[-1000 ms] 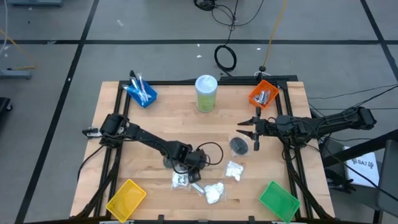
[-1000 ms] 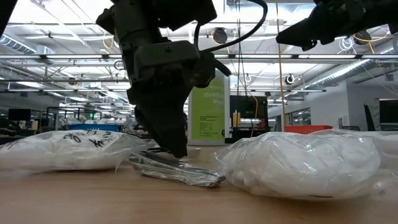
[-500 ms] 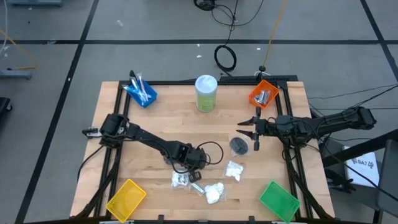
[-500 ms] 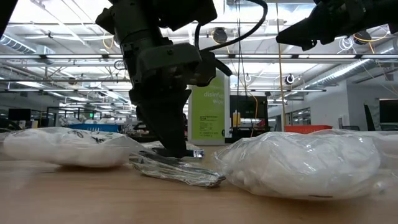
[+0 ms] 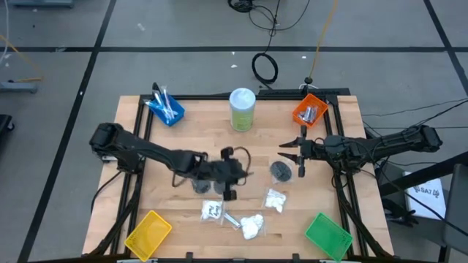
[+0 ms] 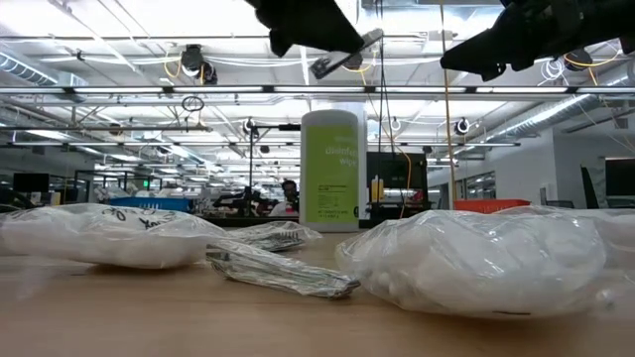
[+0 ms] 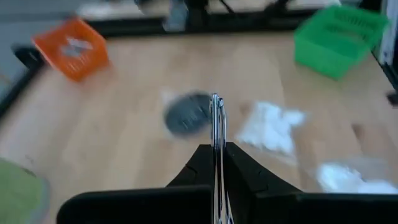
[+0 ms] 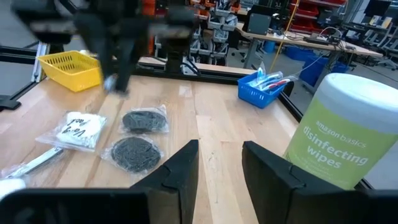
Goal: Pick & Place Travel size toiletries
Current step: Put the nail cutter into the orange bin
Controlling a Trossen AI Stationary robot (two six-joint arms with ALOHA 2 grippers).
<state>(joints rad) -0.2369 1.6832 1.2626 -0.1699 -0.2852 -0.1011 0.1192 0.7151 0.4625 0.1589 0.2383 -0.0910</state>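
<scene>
My left gripper (image 5: 232, 177) hangs above the table's middle, shut on a thin silver tube (image 7: 216, 121); it also shows at the top of the low view (image 6: 316, 22). My right gripper (image 5: 300, 157) hovers open and empty at the right, beside a dark grey disc (image 5: 280, 172). Two discs (image 8: 132, 151) show in the right wrist view. White packets (image 5: 276, 199) (image 5: 252, 226) (image 5: 213, 212) and another silver tube (image 6: 283, 273) lie flat on the near part of the table. My left gripper pinches the silver tube between its two fingers (image 7: 202, 163). The wrist view shows the tube edge-on, its free end (image 7: 216, 102) reaching past the fingertips. The tube is lifted clear of the table, and its end sticks out slanting in the low view (image 6: 342, 55).
A tall pale-green canister (image 5: 243, 109) stands at the far middle. A blue bin (image 5: 167, 109) with sticks is far left, an orange bin (image 5: 310, 111) with silver tubes far right, a yellow bin (image 5: 148, 232) near left, a green bin (image 5: 327, 235) near right.
My left gripper has risen from the table with the silver tube and gone toward the far edge and a little toward the right. The tube is now lifted clear. The white packet near it has shifted slightly.
</scene>
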